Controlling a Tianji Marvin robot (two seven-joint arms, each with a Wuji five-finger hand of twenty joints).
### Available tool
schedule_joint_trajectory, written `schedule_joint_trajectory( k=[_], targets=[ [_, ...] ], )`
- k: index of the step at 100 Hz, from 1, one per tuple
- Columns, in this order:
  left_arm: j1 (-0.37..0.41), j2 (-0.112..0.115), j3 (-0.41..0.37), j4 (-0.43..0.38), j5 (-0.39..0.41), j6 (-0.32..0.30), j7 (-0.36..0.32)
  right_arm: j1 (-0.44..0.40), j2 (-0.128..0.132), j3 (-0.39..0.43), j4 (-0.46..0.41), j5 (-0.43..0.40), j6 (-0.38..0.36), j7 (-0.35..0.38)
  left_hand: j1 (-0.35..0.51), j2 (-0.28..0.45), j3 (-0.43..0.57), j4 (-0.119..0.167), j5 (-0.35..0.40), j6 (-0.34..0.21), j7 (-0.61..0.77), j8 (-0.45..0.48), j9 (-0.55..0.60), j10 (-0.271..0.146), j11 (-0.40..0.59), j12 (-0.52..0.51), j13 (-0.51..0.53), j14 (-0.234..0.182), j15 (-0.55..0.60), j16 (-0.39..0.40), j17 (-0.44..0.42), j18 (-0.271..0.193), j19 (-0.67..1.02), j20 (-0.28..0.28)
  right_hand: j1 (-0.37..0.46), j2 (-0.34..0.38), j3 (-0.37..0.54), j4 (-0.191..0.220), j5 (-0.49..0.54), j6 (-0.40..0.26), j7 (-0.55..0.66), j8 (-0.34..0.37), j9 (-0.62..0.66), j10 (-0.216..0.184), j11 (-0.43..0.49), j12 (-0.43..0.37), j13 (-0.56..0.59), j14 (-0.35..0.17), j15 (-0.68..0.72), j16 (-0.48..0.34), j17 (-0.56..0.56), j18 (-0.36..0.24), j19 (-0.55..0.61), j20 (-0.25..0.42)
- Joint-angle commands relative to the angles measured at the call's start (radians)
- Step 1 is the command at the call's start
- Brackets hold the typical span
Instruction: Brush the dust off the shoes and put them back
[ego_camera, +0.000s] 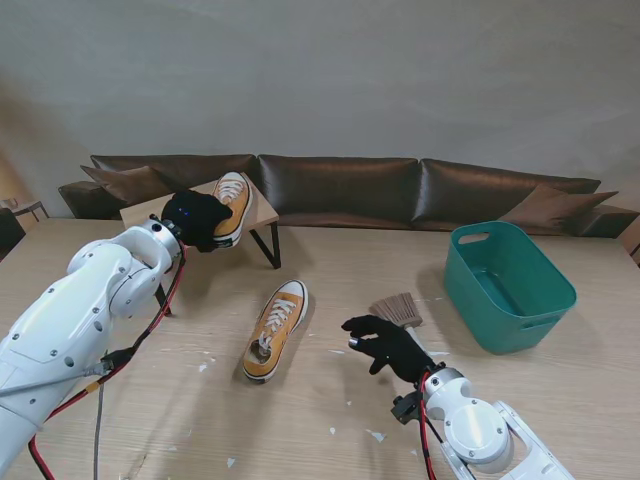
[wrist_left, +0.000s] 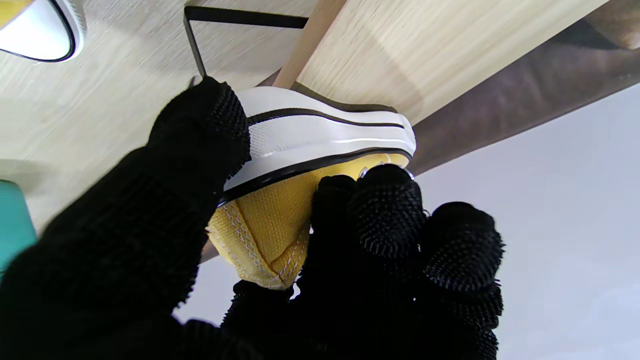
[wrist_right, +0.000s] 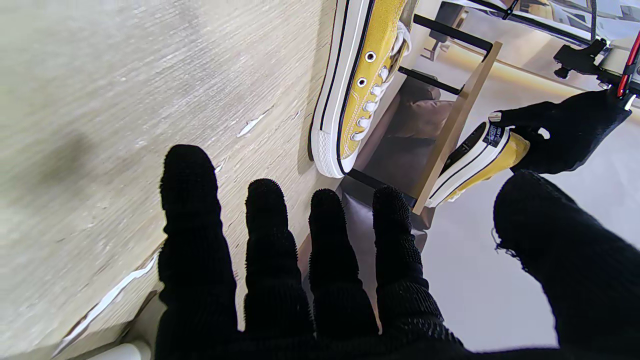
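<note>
Nearest me, the right hand (ego_camera: 385, 345) hangs over the table (ego_camera: 120, 420), fingers spread and empty, beside the brush (ego_camera: 400, 310), likely ready to take it. Far left, the left hand (ego_camera: 195, 220) grasps one shoe (ego_camera: 232, 205) by its heel on the small stand (ego_camera: 262, 212), apparently lifting it off. The other shoe (ego_camera: 277, 328) lies mid-table.

Table (ego_camera: 560, 400): shoe (ego_camera: 275, 329), brush (ego_camera: 398, 310), basin (ego_camera: 508, 286).

shoe (wrist_left: 270, 235): yellow canvas, smooth white rubber | table (ego_camera: 150, 400): matt wood grain
</note>
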Motion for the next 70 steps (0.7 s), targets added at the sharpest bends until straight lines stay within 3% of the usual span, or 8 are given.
schedule_joint_trajectory(
  k=[1,39,70],
  targets=[
    [-0.003,0.002,-0.010,-0.035,0.003,-0.008,-0.006,-0.004,-0.002,-0.004,0.000,0.001,0.002,0.015,0.171,0.076,0.100,0.051,0.146,0.070,0.577,0.086,0.066,-0.134,0.040,0.043,0.036,-0.074,-0.042,-0.001,0.020,-0.018,-0.015,-0.012,0.001,0.019,0.013,0.019,0.013,-0.002,0.012,-0.018,0.016,0.009,0.012,0.003,0.019,0.000,0.008,0.001,-0.430,-0.002,-0.018,0.014],
    [0.016,-0.004,-0.034,-0.122,0.005,-0.084,0.022,-0.003,-0.002,-0.007,0.003,0.002,0.000,0.015,0.173,0.080,0.099,0.053,0.146,0.074,0.579,0.088,0.065,-0.133,0.041,0.052,0.038,-0.076,-0.045,0.004,0.026,-0.023,-0.024,-0.015,0.001,0.018,0.015,0.019,0.010,-0.003,0.012,-0.019,0.015,0.010,0.013,0.002,0.018,-0.002,0.008,0.001,-0.429,-0.003,-0.018,0.015],
    [0.015,-0.020,0.020,-0.165,-0.059,-0.135,0.050,-0.017,-0.009,0.018,-0.028,-0.006,-0.006,-0.024,0.178,0.088,0.096,0.053,0.142,0.078,0.577,0.090,0.060,-0.129,0.040,0.058,0.035,-0.070,-0.052,0.009,0.018,-0.021,-0.029,-0.014,0.000,0.014,0.016,0.019,0.008,-0.005,0.013,-0.020,0.013,0.014,0.013,0.001,0.016,-0.002,0.007,0.001,-0.429,-0.003,-0.018,0.015]
  ],
)
